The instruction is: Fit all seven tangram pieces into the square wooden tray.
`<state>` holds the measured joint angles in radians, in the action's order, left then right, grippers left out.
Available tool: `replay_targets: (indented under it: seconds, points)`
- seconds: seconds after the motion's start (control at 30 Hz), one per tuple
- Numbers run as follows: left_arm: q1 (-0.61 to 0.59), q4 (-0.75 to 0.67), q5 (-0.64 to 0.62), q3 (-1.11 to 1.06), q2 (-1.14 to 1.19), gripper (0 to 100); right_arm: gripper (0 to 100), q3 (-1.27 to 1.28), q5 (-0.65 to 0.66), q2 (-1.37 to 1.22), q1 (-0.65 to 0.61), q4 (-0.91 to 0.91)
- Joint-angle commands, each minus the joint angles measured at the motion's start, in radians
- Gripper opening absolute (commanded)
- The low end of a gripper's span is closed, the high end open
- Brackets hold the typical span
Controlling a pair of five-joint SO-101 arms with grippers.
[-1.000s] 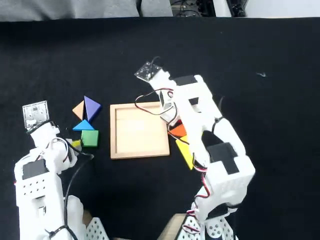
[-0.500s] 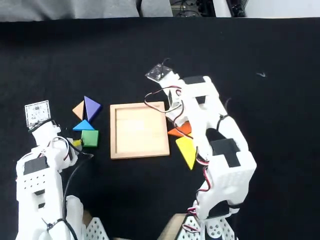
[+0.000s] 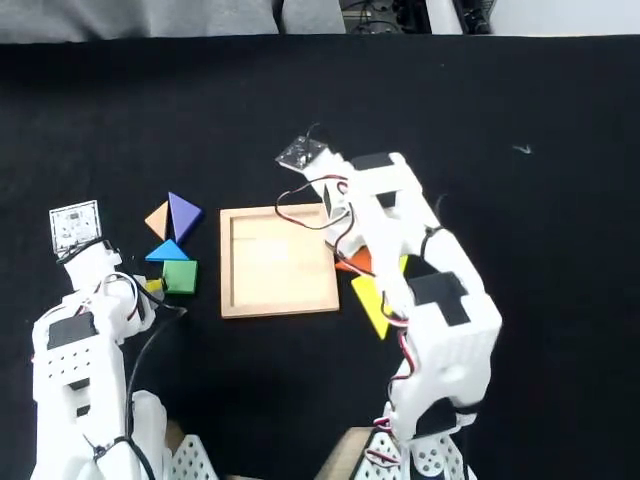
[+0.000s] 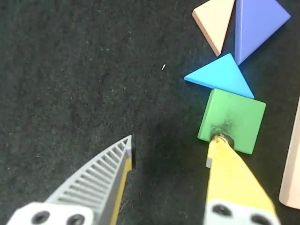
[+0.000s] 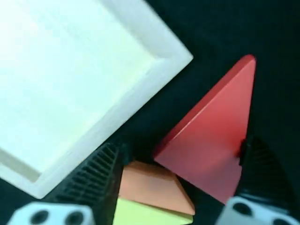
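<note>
The right gripper (image 5: 179, 147) hangs wide open just off the right edge of the square wooden tray (image 5: 154, 79), its jaws straddling a red triangle (image 5: 211, 140). One finger touches the triangle's edge and the other stands apart. The triangle lies flat, next to an orange piece (image 5: 150, 183) with a yellow triangle (image 5: 140, 213) beside that. Its tip points away from the wrist, past the tray's corner. This arm is plainly the nearer one. The right wrist view gives that contact. The high view adds the whole tray, with no piece in it yet. Across it, toward the table's left side, the left gripper (image 4: 173, 139) is partly open, one fingertip touching a green square (image 4: 233, 119).
</note>
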<state>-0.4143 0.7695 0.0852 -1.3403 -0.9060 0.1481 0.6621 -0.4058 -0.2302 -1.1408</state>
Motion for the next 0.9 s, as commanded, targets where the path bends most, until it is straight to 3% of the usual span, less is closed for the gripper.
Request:
replay_targets:
  seconds: [0.0, 0.1, 0.33, 0.67, 0.87]
  points:
    - [0.008, -0.014, 0.008, 0.010, 0.000, 26, 36.4, -0.093, 0.002, -0.030, 0.043, -0.029]
    - [0.008, -0.014, 0.008, 0.010, -0.002, 26, 35.5, -0.125, 0.005, -0.062, 0.066, -0.048]
    - [0.008, -0.014, 0.008, 0.010, -0.002, 26, 18.1, -0.143, 0.009, -0.076, 0.071, -0.044]
    - [0.008, -0.014, 0.008, 0.010, -0.005, 26, 17.7, -0.196, 0.003, -0.077, 0.180, -0.028]
    - [0.007, -0.014, 0.006, 0.012, -0.006, 26, 17.7, -0.229, -0.025, -0.070, 0.147, -0.087]
